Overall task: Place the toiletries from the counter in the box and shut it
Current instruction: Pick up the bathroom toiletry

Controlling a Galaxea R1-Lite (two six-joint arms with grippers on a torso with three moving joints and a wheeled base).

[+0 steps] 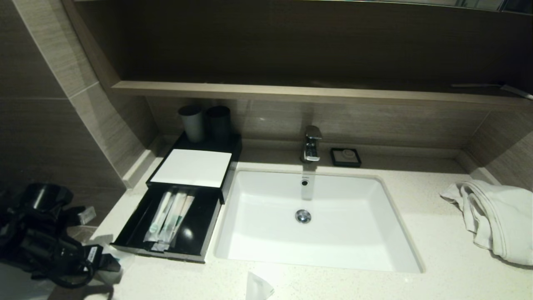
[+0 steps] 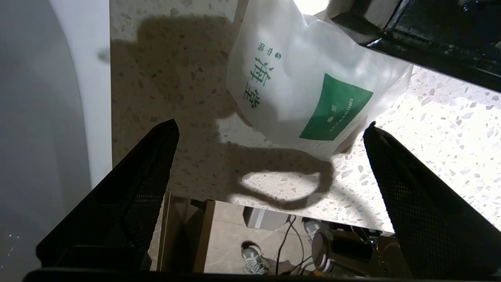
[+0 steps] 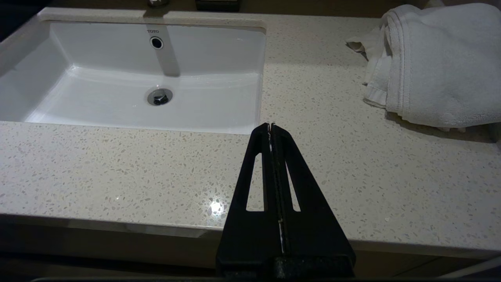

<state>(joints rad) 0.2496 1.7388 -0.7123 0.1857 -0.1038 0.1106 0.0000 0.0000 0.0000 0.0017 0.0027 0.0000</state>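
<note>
The black box point(image 1: 191, 166) with its white top stands left of the sink. Its front drawer point(image 1: 200, 227) is pulled out, and long thin packets point(image 1: 168, 216) lie inside. A short white pouch with a green square point(image 2: 309, 86) lies on the speckled counter point(image 1: 437, 250) at the drawer's front corner point(image 2: 430, 35). My left gripper point(image 2: 271, 124) hangs open just above the counter edge beside this pouch, with nothing between its fingers; in the head view the left gripper point(image 1: 102, 260) is at the lower left. Another white pouch point(image 1: 258, 286) lies in front of the sink. My right gripper point(image 3: 270, 125) is shut and empty over the counter's front edge.
The white sunken sink point(image 1: 333, 233) fills the middle, with a chrome faucet point(image 1: 311, 143) and a small black soap dish point(image 1: 345, 157) behind it. Two dark grey cups point(image 1: 204, 121) stand on the box's rear. A white towel point(image 1: 495, 216) lies at the right. A wooden shelf point(image 1: 291, 91) overhangs the back.
</note>
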